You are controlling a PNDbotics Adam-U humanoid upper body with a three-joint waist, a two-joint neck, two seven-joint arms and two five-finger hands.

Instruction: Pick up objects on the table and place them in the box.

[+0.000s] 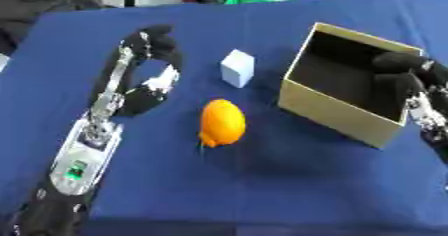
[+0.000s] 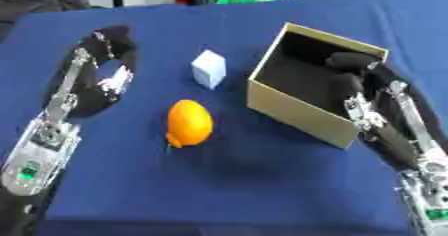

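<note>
Lying near the middle of the blue-clothed table [image 1: 289, 180], in the left eye view, is a smooth orange egg-shaped fruit [image 1: 222, 122], on its own and touched by neither hand. Just beyond it, toward the far edge, stands a small pale blue-white cube [image 1: 237, 68], apart from the fruit and from everything else. To the right of both sits an open tan cardboard box [image 1: 337, 115] with a dark inside, turned so that one corner points toward the near edge; what may lie inside it cannot be made out. The black and silver left hand [image 1: 150, 47] hovers above the cloth toward the table's left edge, its fingers curled over in a hook that encloses nothing, a patch of blue cloth showing through the loop. Its forearm runs back to the near left corner. At the right edge of this view the right hand [image 1: 404, 70] hangs at the box's right wall, dark fingertips over the rim.

Seen from the right eye view, the right hand [image 2: 348, 72] shows more fully: its arm comes up from the near right corner and its bent fingers hover above the box's rim and opening. Whether they hold anything there I cannot tell, since the fingers are black against the dark interior. The fruit and the cube lie to the left of the box, well apart from this hand, with the cube nearer the far edge.
</note>
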